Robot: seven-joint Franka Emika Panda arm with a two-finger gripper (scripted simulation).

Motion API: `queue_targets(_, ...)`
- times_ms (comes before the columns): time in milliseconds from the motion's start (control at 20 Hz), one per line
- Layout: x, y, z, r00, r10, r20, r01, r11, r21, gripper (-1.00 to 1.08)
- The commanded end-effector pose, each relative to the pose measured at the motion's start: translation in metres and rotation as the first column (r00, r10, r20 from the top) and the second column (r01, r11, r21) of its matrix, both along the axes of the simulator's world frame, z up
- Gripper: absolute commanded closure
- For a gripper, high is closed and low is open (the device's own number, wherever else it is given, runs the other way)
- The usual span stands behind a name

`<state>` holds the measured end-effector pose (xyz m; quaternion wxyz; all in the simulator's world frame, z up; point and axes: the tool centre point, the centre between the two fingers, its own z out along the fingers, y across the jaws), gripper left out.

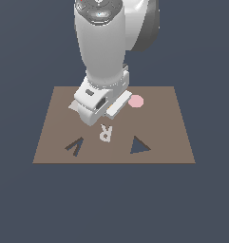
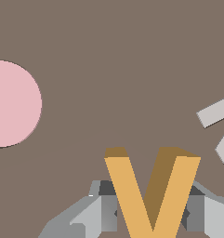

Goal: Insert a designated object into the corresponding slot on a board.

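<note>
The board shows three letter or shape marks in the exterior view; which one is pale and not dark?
The R in the middle of the board is pale. The V-shaped recess and the triangle recess beside it are both dark grey.

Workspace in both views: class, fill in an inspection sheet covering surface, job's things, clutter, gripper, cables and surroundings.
Surface: flat brown rectangular board, lying level.
Job's things: small orange V-shaped letter piece between the gripper's fingers, hidden in the exterior view; dark grey V-shaped recess empty, toward the exterior view's left.
Clutter: pink round disc flat on the board; pale letter R shape; dark triangle-shaped recess, empty.
Gripper: grey gripper shut on the orange V, low over the board behind the R.
Cables: nothing seen.
Surroundings: plain dark blue-grey ground, nothing else seen.
</note>
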<state>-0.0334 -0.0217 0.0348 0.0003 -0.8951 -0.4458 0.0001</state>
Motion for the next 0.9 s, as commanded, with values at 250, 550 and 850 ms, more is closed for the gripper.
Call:
queue_targets(250,0.033,0.001,0.001,0.961,-0.278,0.0,0.278,0.961,0.0,1.08)
queue_targets(550,0.063,-0.007,0.002,0.853,-0.522,0.0,0.522,0.853,0.001,1.08)
queue_targets(850,0.09,-0.024,0.004,0.678,-0.735,0.0,0.735,0.678,0.001,1.08)
